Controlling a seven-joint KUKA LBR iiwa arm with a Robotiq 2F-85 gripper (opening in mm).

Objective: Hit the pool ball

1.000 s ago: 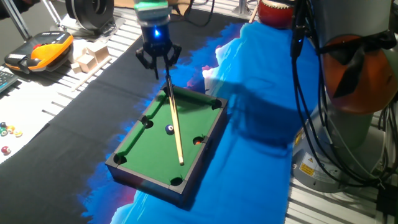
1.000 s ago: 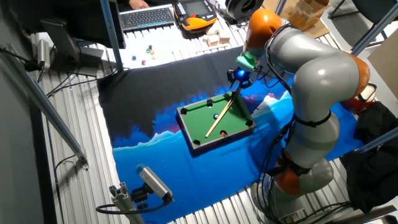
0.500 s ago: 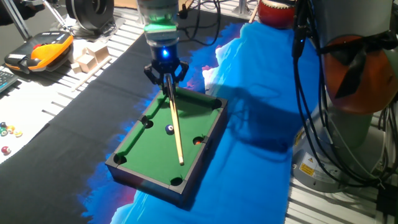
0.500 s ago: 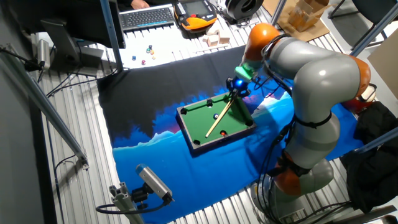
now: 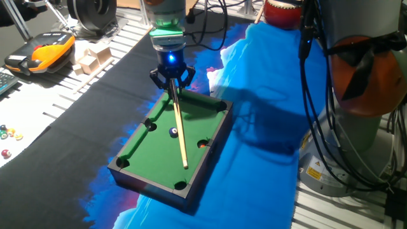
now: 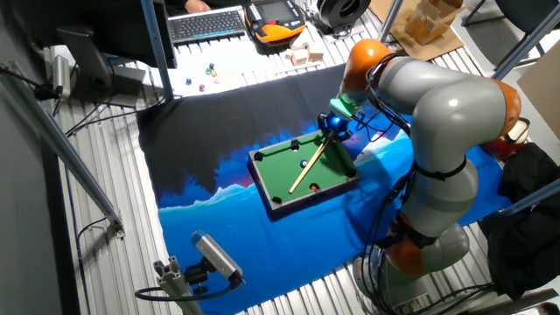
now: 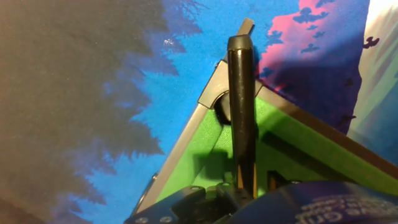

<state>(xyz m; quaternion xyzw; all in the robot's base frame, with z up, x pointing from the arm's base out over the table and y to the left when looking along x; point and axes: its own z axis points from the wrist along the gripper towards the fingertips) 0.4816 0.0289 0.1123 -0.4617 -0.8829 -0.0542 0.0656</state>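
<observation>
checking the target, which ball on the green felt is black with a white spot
The pool ball mid-felt, touching or just left of the cue. The other ball there is orange-red and sits by the right rail's side pocket.

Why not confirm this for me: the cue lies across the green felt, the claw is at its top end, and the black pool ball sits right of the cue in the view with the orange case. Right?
One thing is wrong: in that fixed view the black pool ball sits just left of the cue, not right. The rest holds: the cue lies across the green felt and the claw is at its top end.
</observation>
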